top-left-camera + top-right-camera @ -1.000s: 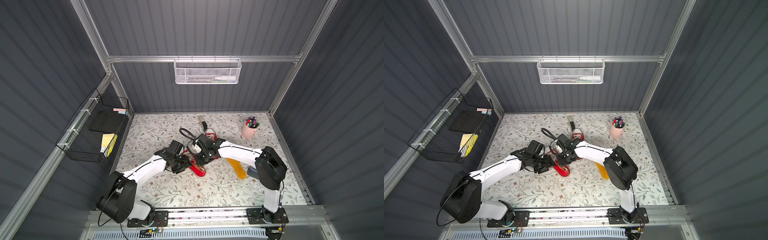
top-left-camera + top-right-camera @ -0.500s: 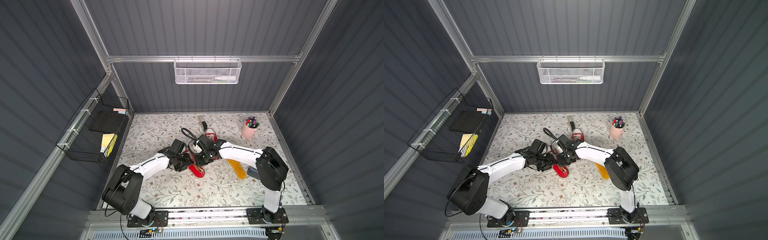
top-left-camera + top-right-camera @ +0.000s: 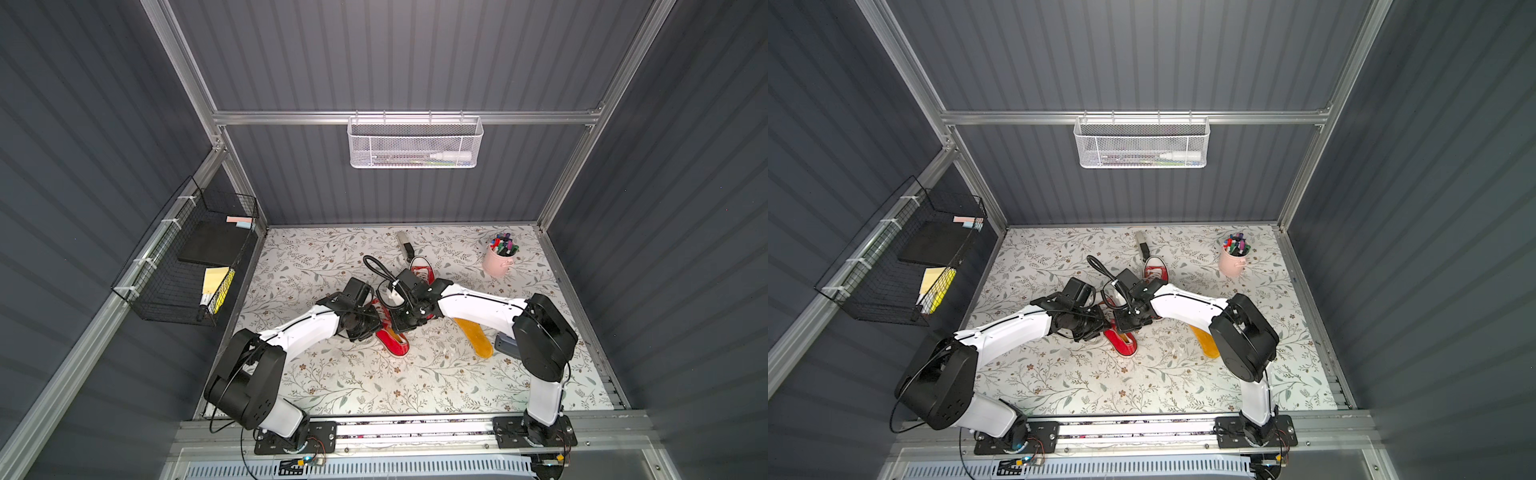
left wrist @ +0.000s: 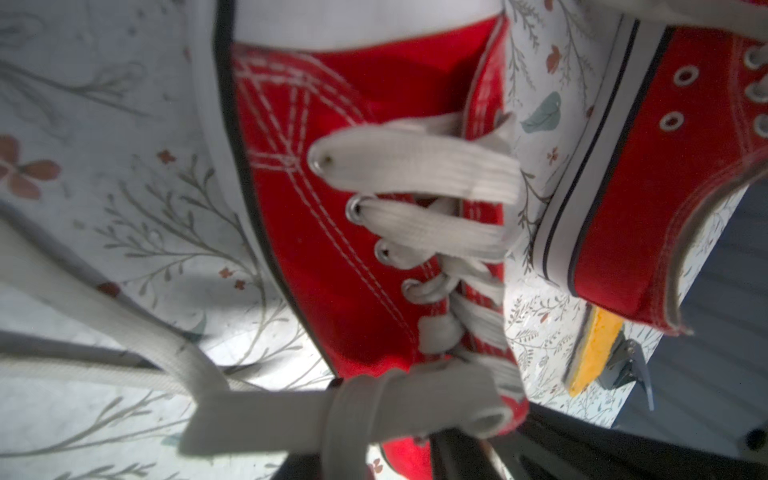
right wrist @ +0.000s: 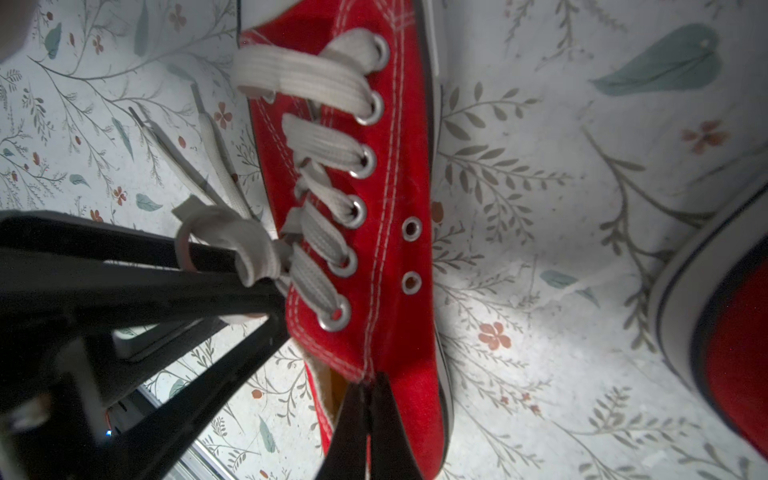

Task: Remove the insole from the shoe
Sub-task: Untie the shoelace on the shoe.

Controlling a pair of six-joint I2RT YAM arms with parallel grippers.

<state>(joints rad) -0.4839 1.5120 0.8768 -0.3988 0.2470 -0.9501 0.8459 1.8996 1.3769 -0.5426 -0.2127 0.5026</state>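
Pinching right gripper (image 5: 365, 399): jaws clamped on red sneaker (image 5: 374, 249) collar; hold steady.
Left gripper (image 3: 374, 322): snagged in laces (image 5: 320, 141), jaws unclear; free it first.

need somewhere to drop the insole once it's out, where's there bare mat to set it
Bare mat: the wide strip between the near red shoe and the front rail; also the back left, beside the black wire basket. Crowded: the middle, from the far red shoe to the yellow insole.
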